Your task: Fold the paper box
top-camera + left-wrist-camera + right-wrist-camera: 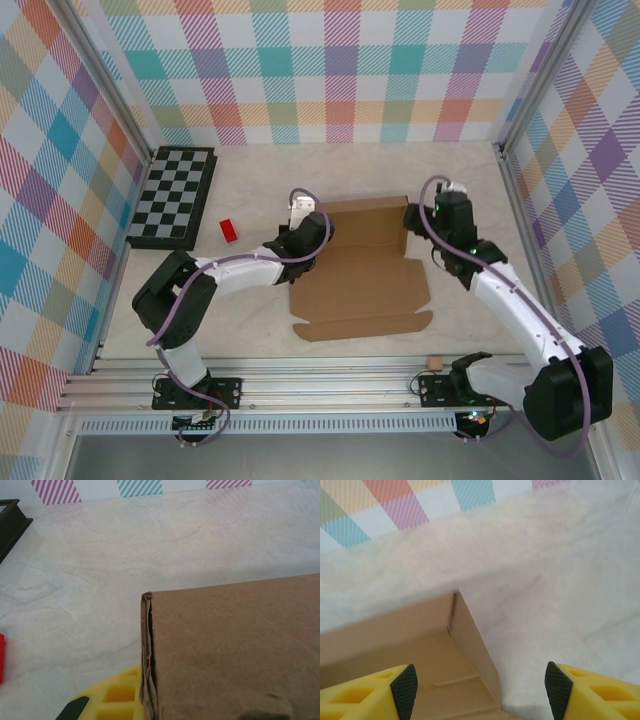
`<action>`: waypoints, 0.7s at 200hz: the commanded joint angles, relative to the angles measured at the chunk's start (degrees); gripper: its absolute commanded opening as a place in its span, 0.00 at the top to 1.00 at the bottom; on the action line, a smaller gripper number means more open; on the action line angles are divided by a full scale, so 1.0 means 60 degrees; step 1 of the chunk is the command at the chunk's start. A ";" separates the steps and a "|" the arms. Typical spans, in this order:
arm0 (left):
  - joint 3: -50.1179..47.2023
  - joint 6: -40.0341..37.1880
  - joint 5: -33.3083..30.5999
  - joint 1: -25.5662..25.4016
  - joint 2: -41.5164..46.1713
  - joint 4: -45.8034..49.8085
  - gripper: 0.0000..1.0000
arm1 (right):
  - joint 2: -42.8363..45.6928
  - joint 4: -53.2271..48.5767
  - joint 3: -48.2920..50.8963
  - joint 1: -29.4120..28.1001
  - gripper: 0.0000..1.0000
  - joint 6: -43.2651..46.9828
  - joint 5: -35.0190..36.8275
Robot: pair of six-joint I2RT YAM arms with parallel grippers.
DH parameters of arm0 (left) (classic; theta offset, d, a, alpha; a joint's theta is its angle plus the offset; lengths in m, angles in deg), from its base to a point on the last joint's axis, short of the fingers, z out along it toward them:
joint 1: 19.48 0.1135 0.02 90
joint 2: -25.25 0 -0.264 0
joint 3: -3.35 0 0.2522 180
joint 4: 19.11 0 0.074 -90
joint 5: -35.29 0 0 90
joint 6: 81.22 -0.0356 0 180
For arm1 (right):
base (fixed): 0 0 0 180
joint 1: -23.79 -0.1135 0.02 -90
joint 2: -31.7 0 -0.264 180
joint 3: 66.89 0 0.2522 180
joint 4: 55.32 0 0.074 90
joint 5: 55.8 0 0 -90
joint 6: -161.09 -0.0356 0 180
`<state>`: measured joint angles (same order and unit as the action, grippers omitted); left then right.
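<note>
The paper box point(360, 270) is brown cardboard in mid-table, its back wall raised and its front flaps lying flat. My left gripper point(303, 222) sits at the box's back left corner. In the left wrist view the box's wall point(230, 650) stands close in front, and its folded edge runs down beside one yellow finger point(110, 700); the other finger is hidden behind the cardboard. The left gripper point(150, 705) is shut on that edge. My right gripper point(432, 212) hovers at the box's right end. It is open point(480, 690), straddling the right side wall point(475, 650) without touching it.
A black-and-grey chessboard point(172, 197) lies at the back left, its corner point(10, 525) also in the left wrist view. A small red block point(230, 230) sits between it and the box. A tiny cardboard scrap point(434, 362) lies near the front rail. Checked walls enclose the table.
</note>
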<state>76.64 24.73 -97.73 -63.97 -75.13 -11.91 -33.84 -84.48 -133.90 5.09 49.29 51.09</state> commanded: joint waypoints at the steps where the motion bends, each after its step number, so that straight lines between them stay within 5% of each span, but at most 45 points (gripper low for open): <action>1: -0.0556 -0.0661 -0.0360 -0.0096 0.0245 -0.0497 1.00 | -0.0999 -0.1630 -0.1594 0.0233 0.30 0.0307 -0.1154; 64: -0.1464 -0.1174 -0.0430 -0.0114 0.0659 -0.1951 1.00 | -0.2641 -0.1750 -0.2418 0.0640 0.45 -0.0239 -0.3201; 140: -0.1923 -0.1559 -0.0353 -0.0295 0.0621 -0.2749 1.00 | -0.3142 -0.1286 -0.1899 0.1022 0.63 -0.0111 -0.3785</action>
<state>66.50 17.87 -98.94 -64.34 -72.07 -27.98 -51.50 -93.03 -146.25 10.71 48.02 30.61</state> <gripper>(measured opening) 0.115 0.392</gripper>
